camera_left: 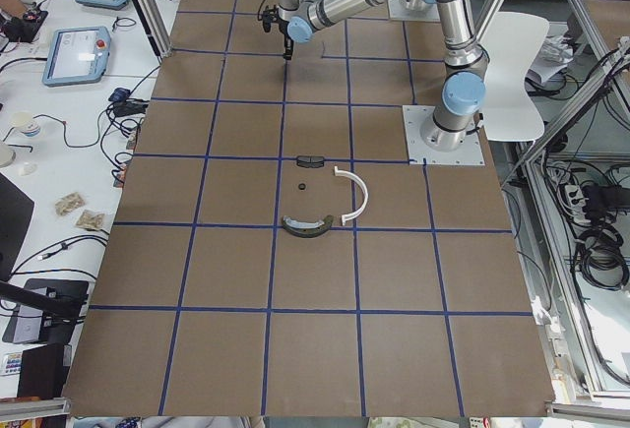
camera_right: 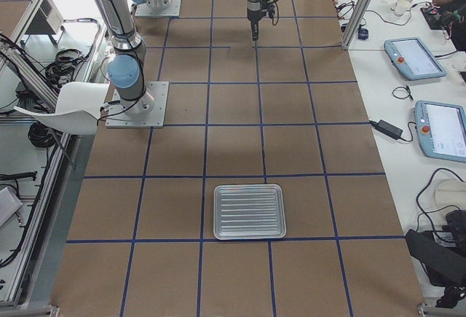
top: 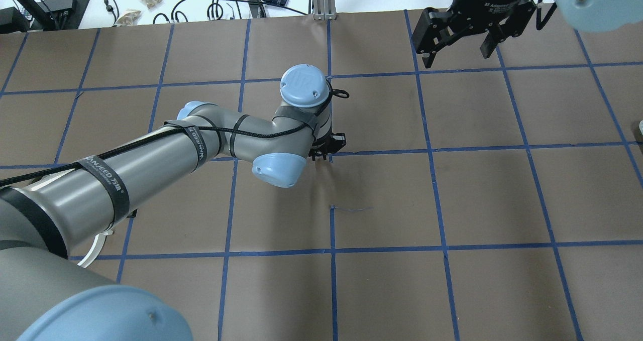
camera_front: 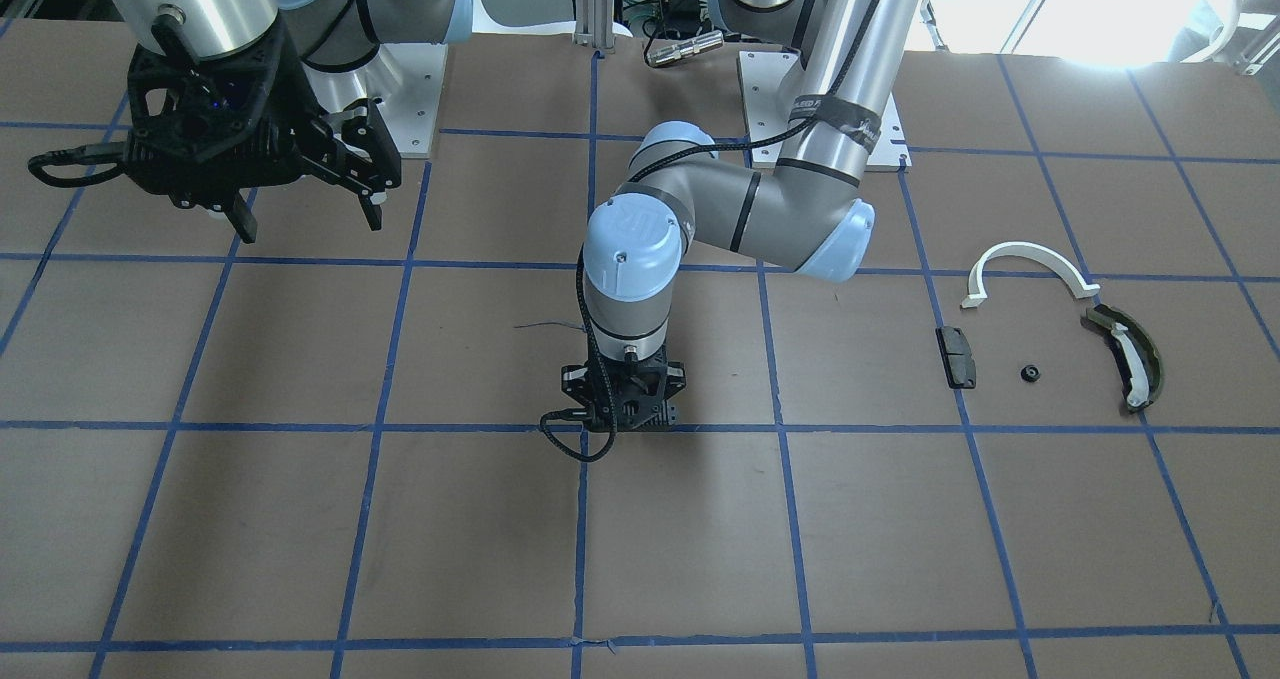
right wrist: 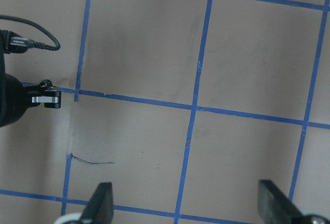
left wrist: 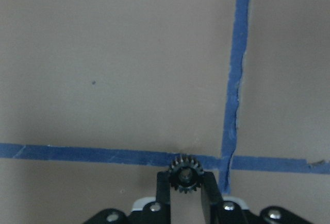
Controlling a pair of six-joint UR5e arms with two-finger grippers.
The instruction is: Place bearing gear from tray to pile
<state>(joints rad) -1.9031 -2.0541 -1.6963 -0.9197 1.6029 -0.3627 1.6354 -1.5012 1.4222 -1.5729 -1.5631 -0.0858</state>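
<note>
My left gripper (left wrist: 185,178) is shut on a small black toothed bearing gear (left wrist: 185,172), held just above the brown table near a blue tape crossing. It hangs at the table's middle (camera_front: 625,417), also in the overhead view (top: 326,151). The pile lies to its side, apart from it: a white half-ring arc (camera_front: 1030,262), an olive-green curved piece with a white insert (camera_front: 1128,357), a black rectangular block (camera_front: 958,356) and a small black round part (camera_front: 1029,373). The ribbed metal tray (camera_right: 249,211) sits far off. My right gripper (camera_front: 300,214) is open and empty, raised near its base.
The table is brown paper with a blue tape grid (top: 432,150). The arm bases stand on white plates (camera_front: 880,149) at the robot side. A thin wire scrap (top: 351,209) lies near the centre. Tablets and cables sit on the side bench (camera_left: 74,54).
</note>
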